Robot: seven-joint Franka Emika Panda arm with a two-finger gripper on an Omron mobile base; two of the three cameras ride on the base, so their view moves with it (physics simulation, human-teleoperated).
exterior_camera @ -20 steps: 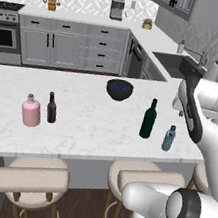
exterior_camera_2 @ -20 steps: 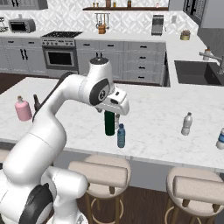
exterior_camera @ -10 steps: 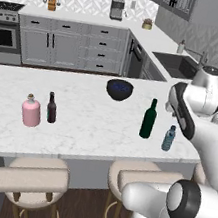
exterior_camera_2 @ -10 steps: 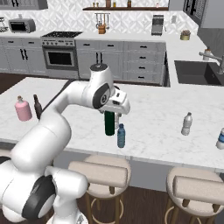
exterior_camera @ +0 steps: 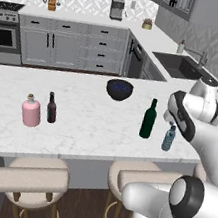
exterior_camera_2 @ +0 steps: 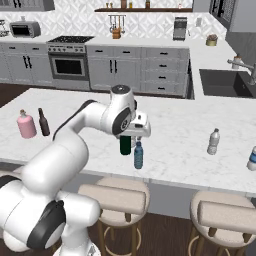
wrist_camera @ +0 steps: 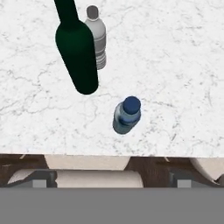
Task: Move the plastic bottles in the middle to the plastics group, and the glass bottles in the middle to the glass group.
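Just beside the green bottle stands the blue bottle, under the spread gripper (exterior_camera: 172, 123).

Base views flanking counter (exterior_camera: 78, 121); hand view overhead

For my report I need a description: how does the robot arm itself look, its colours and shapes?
The arm has glossy white, rounded, tube-like segments with dark grey round joint caps. A white hand block ends in a dark gripper. No cables are visible.
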